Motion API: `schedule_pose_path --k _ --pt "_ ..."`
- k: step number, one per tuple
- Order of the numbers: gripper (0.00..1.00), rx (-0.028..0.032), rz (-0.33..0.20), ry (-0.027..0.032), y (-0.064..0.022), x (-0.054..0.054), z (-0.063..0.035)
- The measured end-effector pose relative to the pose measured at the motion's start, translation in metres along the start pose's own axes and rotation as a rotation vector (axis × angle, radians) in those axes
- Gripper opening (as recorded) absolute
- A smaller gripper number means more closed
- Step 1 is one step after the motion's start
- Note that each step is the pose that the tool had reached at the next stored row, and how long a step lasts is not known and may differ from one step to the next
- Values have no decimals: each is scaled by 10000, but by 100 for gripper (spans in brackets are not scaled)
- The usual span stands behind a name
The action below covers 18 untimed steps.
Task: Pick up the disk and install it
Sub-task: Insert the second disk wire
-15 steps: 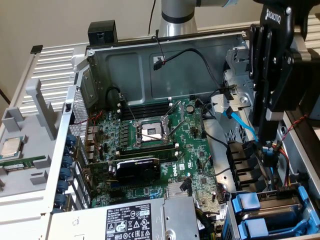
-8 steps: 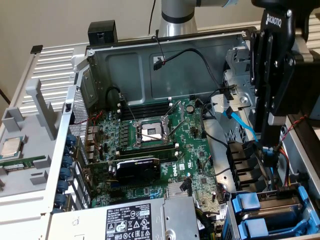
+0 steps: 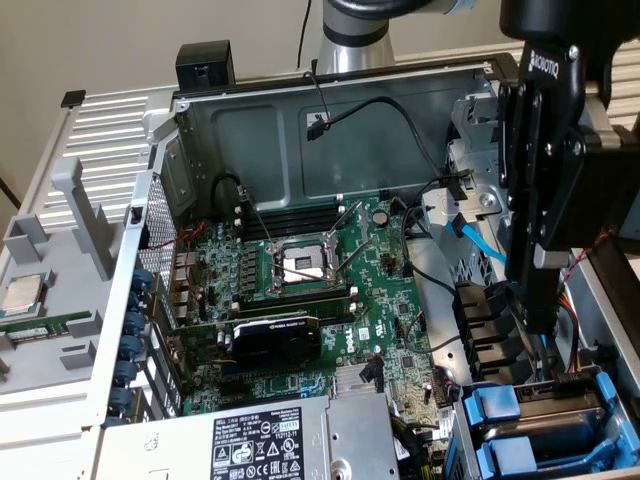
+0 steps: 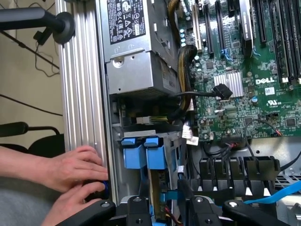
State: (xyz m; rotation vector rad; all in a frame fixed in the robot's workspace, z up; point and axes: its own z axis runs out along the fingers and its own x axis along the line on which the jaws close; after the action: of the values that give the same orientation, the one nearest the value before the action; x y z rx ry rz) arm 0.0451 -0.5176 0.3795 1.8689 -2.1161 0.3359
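Carriers of blue plastic (image 3: 497, 408) sit nearest, at five o'clock in the exterior view, in the drive bay at the corner of the open computer case (image 3: 165, 190). The disk, a dark metal slab in a blue plastic carrier frame (image 3: 555, 415) (image 4: 157, 188), lies in that bay between the blue handles. Its long axis runs roughly from eight o'clock toward two o'clock. In the wrist view it shows edge-on, with a strip of circuit board along it; which way its label faces I cannot tell.

At six o'clock, just beside the bay, stands the large grey power supply box with a black-and-white label (image 3: 270, 440) (image 4: 129, 42). Black cable clips (image 3: 490, 320) (image 4: 235, 172) and a bundle of wires crowd the space between the bay and the green motherboard (image 3: 330, 300) (image 4: 254, 80).

The black claw (image 3: 540, 322) (image 4: 169, 212) hangs at three o'clock, straight above the bay and apart from the disk. Its jaws stand narrowly parted with nothing between them.

A person's two hands (image 4: 70, 179) rest against the ribbed silver side rail of the case (image 4: 82, 80), close to the bay.

Farther in, at the centre, is the bare CPU socket (image 3: 300, 265), with a black graphics card (image 3: 275, 335) in front of it. A light blue flat cable (image 3: 480, 240) hangs at two o'clock. At nine o'clock, outside the case, a small square silver chip (image 3: 25, 295) lies on a grey tray (image 3: 60, 215).
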Motion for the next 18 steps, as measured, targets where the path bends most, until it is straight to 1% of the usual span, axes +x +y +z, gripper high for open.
schedule_pose_path --k 9,15,18 --pt "37 16 11 153 -4 -13 79" --pt "37 32 21 290 -10 -23 102" --pt "37 41 27 374 -16 -28 113"
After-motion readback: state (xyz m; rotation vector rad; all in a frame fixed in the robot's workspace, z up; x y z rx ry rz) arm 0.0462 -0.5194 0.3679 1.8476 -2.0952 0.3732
